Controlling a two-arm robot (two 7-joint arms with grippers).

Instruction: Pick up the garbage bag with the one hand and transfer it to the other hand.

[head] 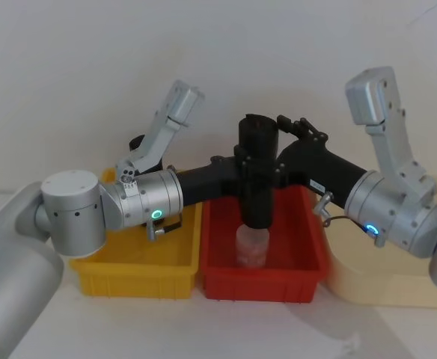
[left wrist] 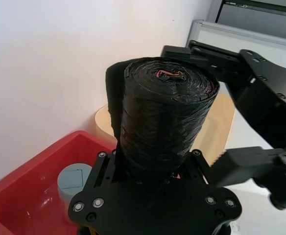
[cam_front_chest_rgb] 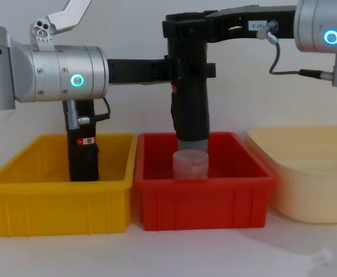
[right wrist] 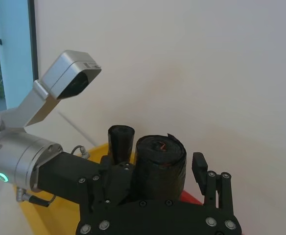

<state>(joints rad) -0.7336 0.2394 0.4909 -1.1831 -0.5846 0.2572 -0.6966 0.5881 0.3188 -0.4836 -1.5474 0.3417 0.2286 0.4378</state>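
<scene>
Left end effector [cam_front_chest_rgb: 190, 70] around matte-black garbage bag [cam_front_chest_rgb: 191, 109]

The left arm reaches in level from the left, the left wrist [head: 147, 198] glowing green. The left gripper [head: 257, 170] has its fingers clamped on the middle of the upright garbage bag [head: 256, 206]. The right arm comes in higher from the right, the right wrist [head: 387, 206] glowing blue. The right gripper [head: 267, 134] sits at the bag's top, its fingers [right wrist: 199, 169] spread to either side with a narrow gap at one.
</scene>
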